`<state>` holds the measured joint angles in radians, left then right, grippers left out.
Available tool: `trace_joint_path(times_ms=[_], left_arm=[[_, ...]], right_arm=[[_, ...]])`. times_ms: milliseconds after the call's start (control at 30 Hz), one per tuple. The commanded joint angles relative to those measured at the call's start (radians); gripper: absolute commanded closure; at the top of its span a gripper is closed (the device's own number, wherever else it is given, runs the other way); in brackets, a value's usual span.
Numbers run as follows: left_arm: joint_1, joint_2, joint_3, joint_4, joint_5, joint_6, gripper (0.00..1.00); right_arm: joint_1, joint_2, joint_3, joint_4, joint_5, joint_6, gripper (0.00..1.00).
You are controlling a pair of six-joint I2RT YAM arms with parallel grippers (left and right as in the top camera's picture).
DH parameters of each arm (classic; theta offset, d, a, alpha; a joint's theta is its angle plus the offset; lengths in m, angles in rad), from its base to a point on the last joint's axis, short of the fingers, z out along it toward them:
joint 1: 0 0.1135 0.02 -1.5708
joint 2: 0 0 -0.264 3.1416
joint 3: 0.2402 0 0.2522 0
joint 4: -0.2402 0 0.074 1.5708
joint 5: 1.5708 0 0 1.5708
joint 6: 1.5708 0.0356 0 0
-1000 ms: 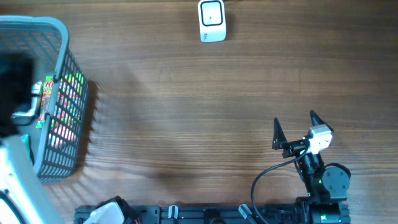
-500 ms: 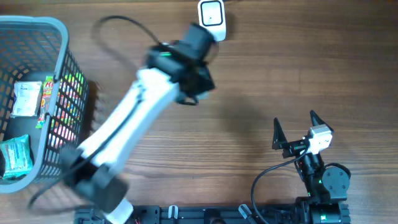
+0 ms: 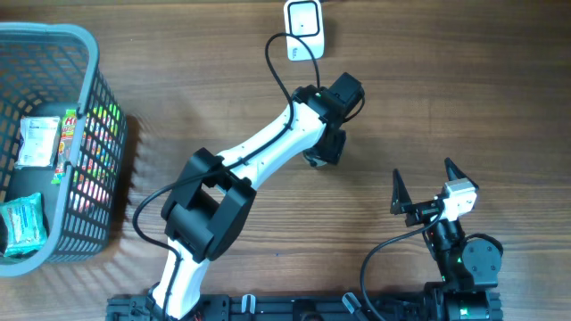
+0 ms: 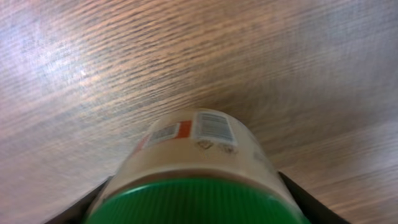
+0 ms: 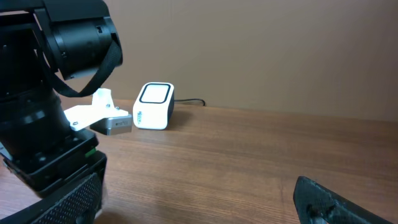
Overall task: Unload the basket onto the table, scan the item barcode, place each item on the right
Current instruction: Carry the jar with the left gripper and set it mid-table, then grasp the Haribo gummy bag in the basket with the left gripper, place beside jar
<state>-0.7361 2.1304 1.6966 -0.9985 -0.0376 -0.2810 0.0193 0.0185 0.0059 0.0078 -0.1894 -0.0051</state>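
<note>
The item is a pale jar [image 4: 199, 149] with a green ribbed lid [image 4: 196, 202] and a barcode label [image 4: 213, 127] on its side. In the left wrist view it fills the space between my left gripper's [image 4: 196, 199] dark fingers [image 4: 303, 198], which press on both its sides just above the wood. Overhead, the left gripper [image 3: 326, 147] hangs over mid-table, below the white scanner [image 3: 304, 29], and only a pale sliver of the jar [image 3: 313, 160] shows under it. My right gripper [image 3: 422, 185] stands open and empty at the lower right. It faces the scanner [image 5: 153, 106].
A grey wire basket [image 3: 85, 40] at the far left holds several packets [image 3: 36, 143]. The left arm [image 3: 259, 152] stretches diagonally from the front edge to mid-table. The scanner's cable runs off the back edge.
The left arm has swung out of the basket and across the table to the right, and it has come down below the scanner with the jar. The right arm has not moved.
</note>
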Motion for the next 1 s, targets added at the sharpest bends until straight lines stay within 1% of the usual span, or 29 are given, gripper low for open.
trace_joint_path(times_ms=[0,167,233,300,367,433,500,533,567,600,667,733,767,833,900,967], left_arm=[[0.03,-0.001,0.008,-0.044,-0.016,0.173,0.0],[0.036,-0.053,0.073,-0.169,-0.017,0.174,0.0],[0.036,-0.108,0.134,-0.229,-0.022,0.172,0.0],[0.042,-0.169,0.212,-0.294,-0.058,0.157,0.0],[0.063,-0.237,0.312,-0.362,-0.112,0.109,0.0],[0.105,-0.311,0.414,-0.405,-0.217,-0.019,0.0],[0.188,-0.397,0.492,-0.426,-0.321,-0.19,0.0],[0.256,-0.449,0.515,-0.429,-0.351,-0.278,0.0],[0.339,-0.5,0.518,-0.428,-0.35,-0.363,0.0],[0.416,-0.539,0.518,-0.438,-0.341,-0.424,0.0],[0.668,-0.613,0.518,-0.513,-0.281,-0.552,0.0],[0.847,-0.63,0.518,-0.565,-0.241,-0.572,0.0],[0.909,-0.631,0.517,-0.58,-0.227,-0.572,0.0],[1.119,-0.605,0.498,-0.613,-0.157,-0.563,0.0],[1.235,-0.57,0.456,-0.618,-0.088,-0.561,0.0],[1.299,-0.517,0.388,-0.595,-0.071,-0.562,0.0]], right_arm=[[0.006,-0.001,-0.001,0.005,0.009,0.005,0.0],[0.006,-0.001,-0.001,0.005,0.009,0.005,0.0],[0.006,-0.001,-0.001,0.005,0.009,0.006,0.0],[0.006,-0.001,-0.001,0.005,0.009,0.005,0.0],[0.006,-0.001,-0.001,0.005,0.009,0.006,0.01],[0.006,-0.001,-0.001,0.005,0.009,0.006,0.0],[0.006,-0.001,-0.001,0.005,0.009,0.005,0.0],[0.006,-0.001,-0.001,0.005,0.009,0.005,0.0],[0.006,-0.001,-0.001,0.005,0.009,0.005,0.0],[0.006,-0.001,-0.001,0.005,0.009,0.006,0.0],[0.006,-0.001,-0.001,0.005,0.009,0.005,0.0],[0.006,-0.001,-0.001,0.005,0.009,0.006,0.0],[0.006,-0.001,-0.001,0.005,0.009,0.006,0.0],[0.006,-0.001,-0.001,0.005,0.009,0.006,0.0],[0.006,-0.001,-0.001,0.005,0.009,0.005,0.0],[0.006,-0.001,-0.001,0.006,0.009,0.006,0.0]])
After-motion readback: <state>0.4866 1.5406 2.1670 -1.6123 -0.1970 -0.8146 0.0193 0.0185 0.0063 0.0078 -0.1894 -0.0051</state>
